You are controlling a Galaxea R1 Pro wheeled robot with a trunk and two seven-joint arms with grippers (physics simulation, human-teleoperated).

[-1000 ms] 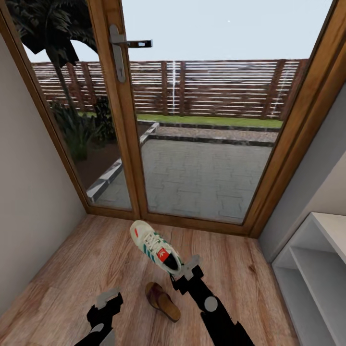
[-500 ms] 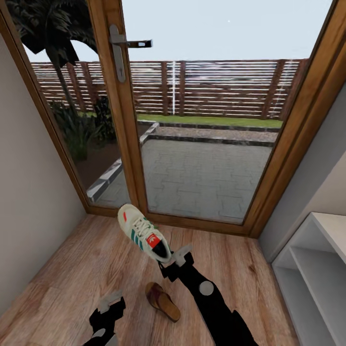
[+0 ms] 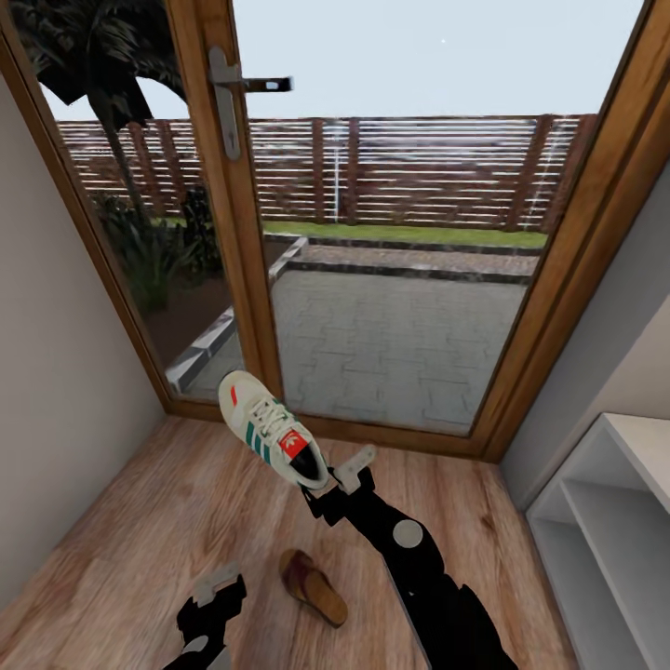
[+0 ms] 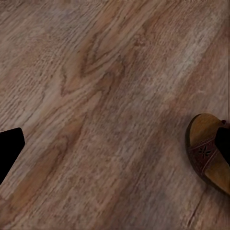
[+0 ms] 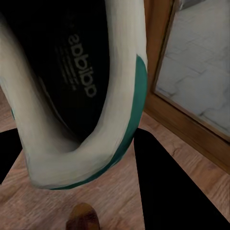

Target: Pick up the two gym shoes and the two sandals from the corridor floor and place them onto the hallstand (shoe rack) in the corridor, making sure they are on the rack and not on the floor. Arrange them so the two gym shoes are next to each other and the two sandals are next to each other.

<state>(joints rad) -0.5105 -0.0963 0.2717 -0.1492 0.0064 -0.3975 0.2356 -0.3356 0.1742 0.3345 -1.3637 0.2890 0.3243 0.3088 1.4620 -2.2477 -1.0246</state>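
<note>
One cream gym shoe (image 3: 268,431) with green stripes hangs above the corridor floor (image 3: 140,521) near the glass door. My right gripper (image 3: 332,486) is shut on its heel collar. In the right wrist view the shoe (image 5: 96,72) opening sits between the black fingers (image 5: 165,191). One brown sandal (image 3: 312,586) lies on the floor below the raised arm, and its toe end (image 4: 208,155) shows in the left wrist view. My left gripper (image 3: 216,594) hovers low over bare planks to the left of the sandal, open and holding nothing. The hallstand (image 3: 605,521) stands at the right.
A wood-framed glass door (image 3: 391,279) with a metal handle (image 3: 228,88) closes the corridor's far end. A beige wall (image 3: 56,391) runs along the left and a grey wall (image 3: 614,316) rises behind the rack.
My right arm has lifted the gym shoe higher and carried it left toward the door. The left gripper and the sandal have stayed about where they were.
</note>
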